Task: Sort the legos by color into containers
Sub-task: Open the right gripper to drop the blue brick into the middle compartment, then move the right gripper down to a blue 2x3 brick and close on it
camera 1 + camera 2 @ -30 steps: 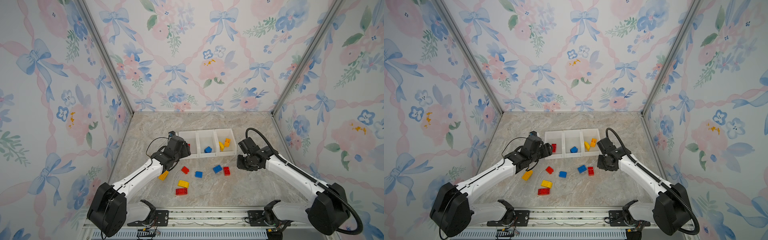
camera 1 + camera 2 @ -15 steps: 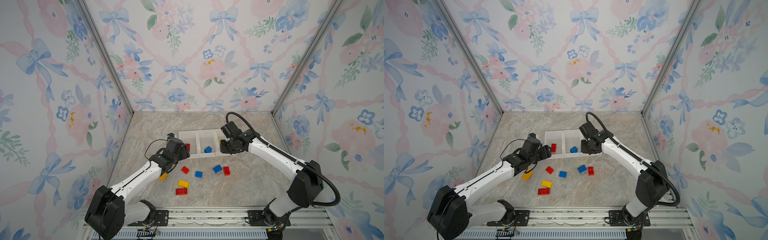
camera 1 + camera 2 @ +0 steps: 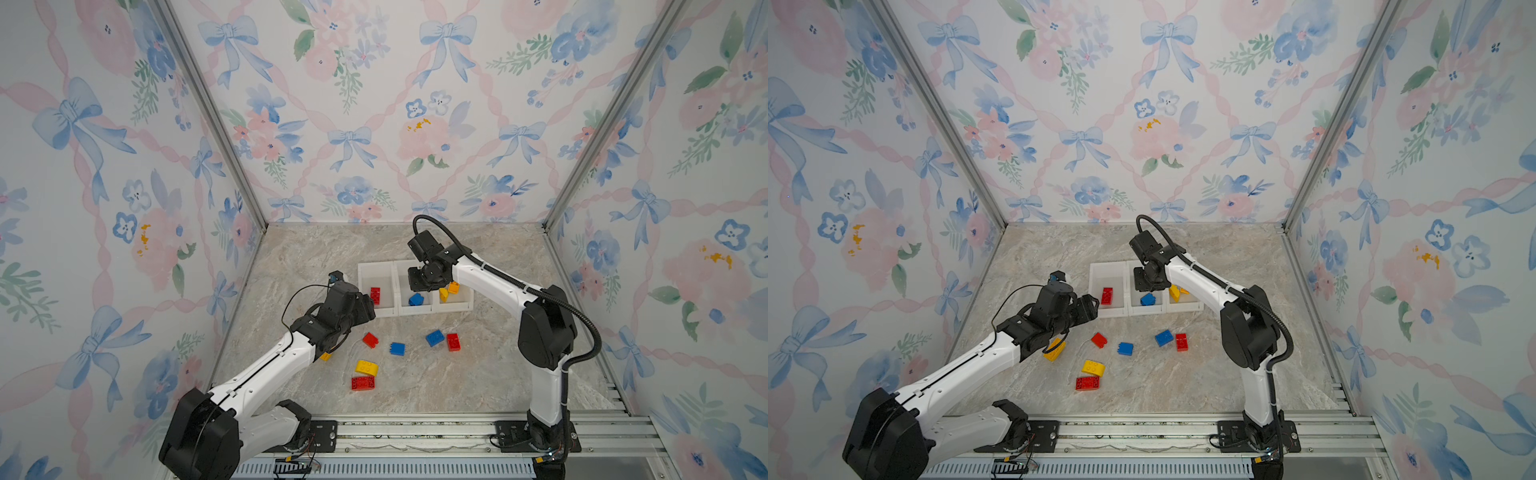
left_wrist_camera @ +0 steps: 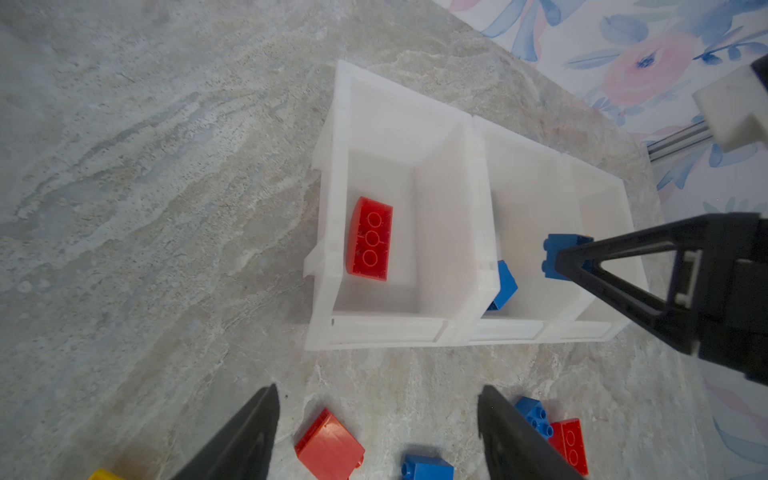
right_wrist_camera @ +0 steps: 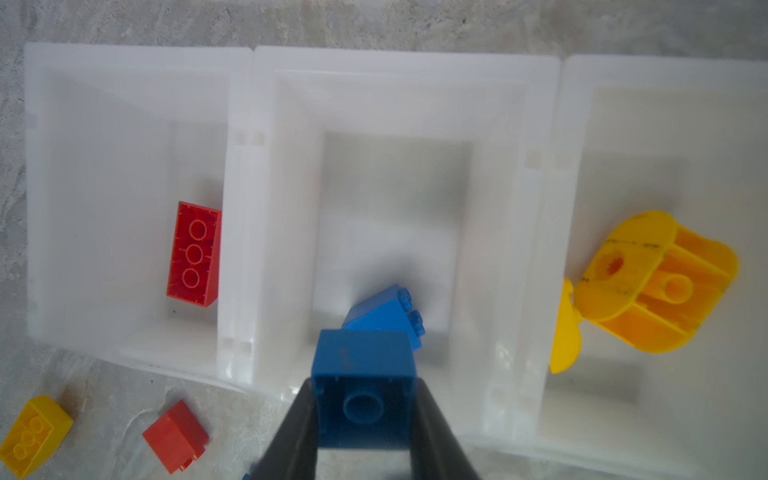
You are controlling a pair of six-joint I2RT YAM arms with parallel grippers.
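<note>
Legos [image 3: 397, 348] go by color: our right pincer [image 5: 363, 388] grips a blue brick [image 5: 363, 361] over the middle container [image 5: 395, 62] — we should centre it, then release low. Our left pincer [image 4: 376, 390] gapes empty.

White bins [image 3: 376, 266]; blue brick [image 5: 361, 357], blk R claw [image 5: 365, 388]; red/yel bricks [image 3: 365, 368]; grey marbled table [image 3: 316, 266]; pink+blue floral-bow walls [image 3: 353, 104].

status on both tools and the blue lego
Right tool shut on blue lego, above middle container. Left tool open, empty. Nothing blocking the drop.
</note>
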